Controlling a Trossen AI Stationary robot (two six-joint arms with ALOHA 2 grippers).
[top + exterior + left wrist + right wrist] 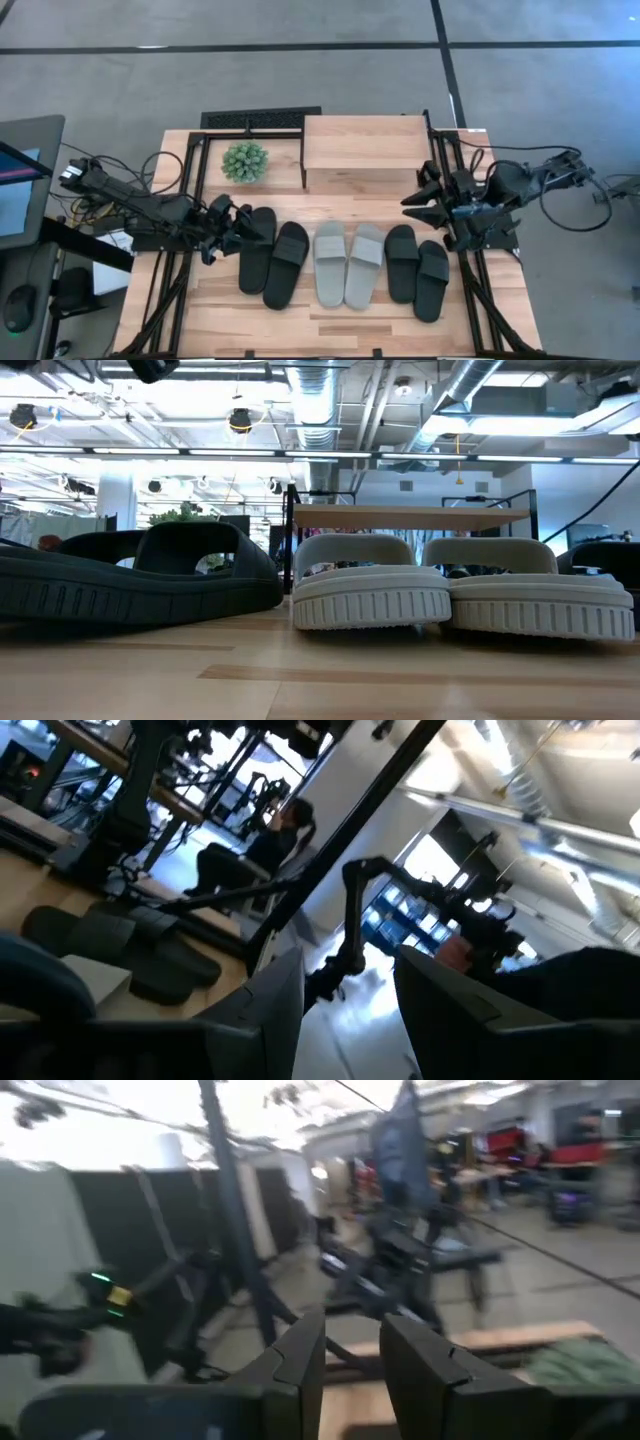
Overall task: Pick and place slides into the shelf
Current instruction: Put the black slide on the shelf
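All six slides (340, 262) sit in a row in front of the shelf (365, 150), both grippers (222, 225) (428, 198) parted and empty; risk: sideways approach nudges neighbouring slides out of line.

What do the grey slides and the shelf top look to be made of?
The grey slides look like moulded foam or soft rubber, matte, with ribbed sole edges in the low view; which of the two is unclear. The shelf top looks like light wood with a pale, even surface, though it could be laminate. Its thin black legs appear to be metal.
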